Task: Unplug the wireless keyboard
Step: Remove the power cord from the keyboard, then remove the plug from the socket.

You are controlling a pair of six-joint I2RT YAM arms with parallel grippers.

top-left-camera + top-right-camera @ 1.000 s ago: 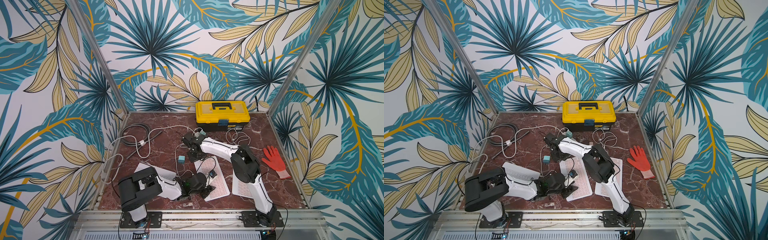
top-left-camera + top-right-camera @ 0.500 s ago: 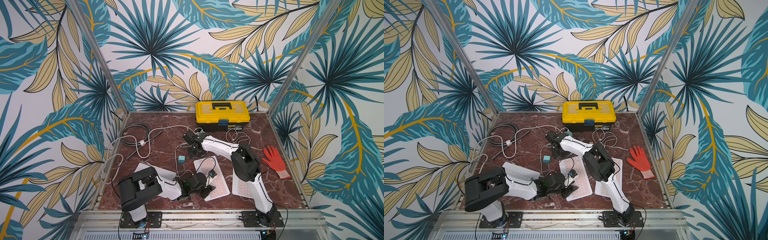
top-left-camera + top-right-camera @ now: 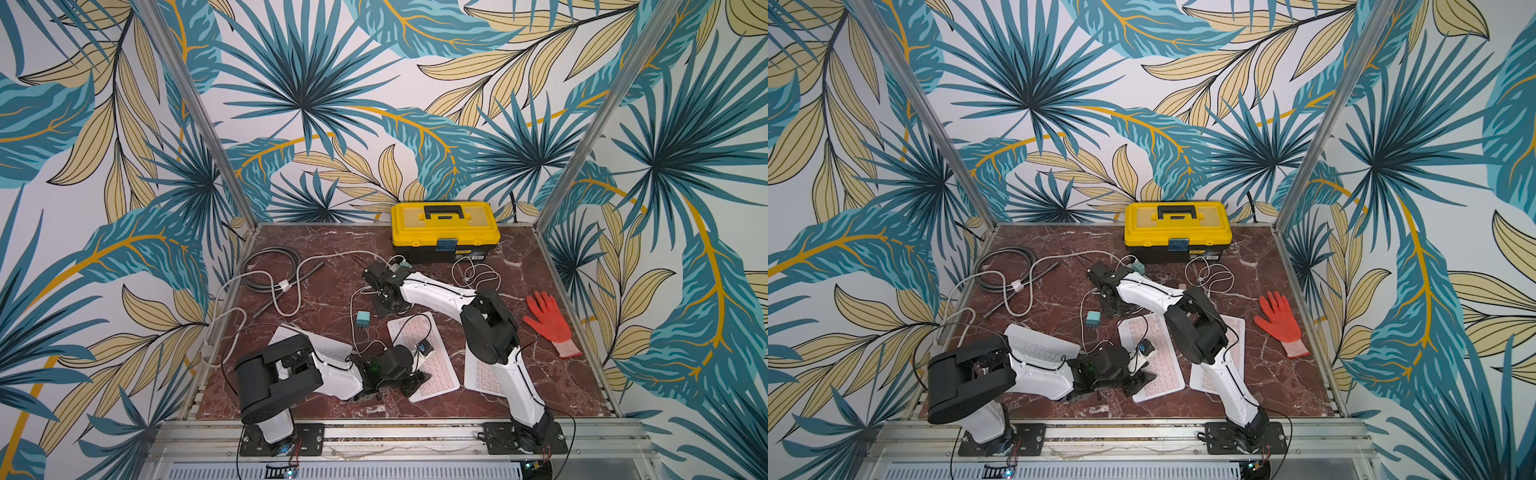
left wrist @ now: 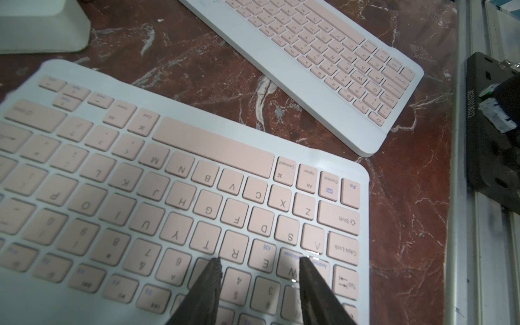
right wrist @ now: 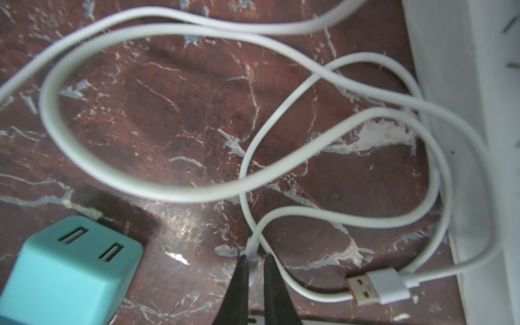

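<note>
Marble tabletop (image 3: 561, 386), dark red with white veins, carries everything in both top views. Two white-and-black arms rise from its near rail: the left arm (image 3: 336, 380) lies low toward the middle, and the right arm (image 3: 436, 291) stretches toward the back. A yellow toolbox (image 3: 444, 226) stands shut against the back wall.

Three keyboards lie near the front. The wireless keyboard (image 3: 440, 365), white with pink keys, sits angled in the middle. It lies between a white keyboard (image 3: 320, 347) partly under the left arm and a second pink keyboard (image 3: 478, 376) partly under the right arm. An orange-red glove (image 3: 546, 324) lies flat at the right side, well apart from them.

A teal charger (image 5: 64, 275) sits just left of the wireless keyboard's far end, both its ports empty. A thin white cable (image 5: 244, 168) loops over the marble beside it. Its USB plug (image 5: 377, 287) lies loose on the table, in no socket.

The left gripper (image 4: 260, 267) hangs over the near end of the wireless keyboard. Its fingers (image 4: 211, 281) stand moderately apart above the number row with only keys showing between them. Whether they touch the keys is unclear.

The right gripper (image 5: 256, 270) points down near the charger, its fingertips a narrow slit apart. The thin cable runs through that slit against one finger, with marble showing beside it, so it is not pinched.
</note>
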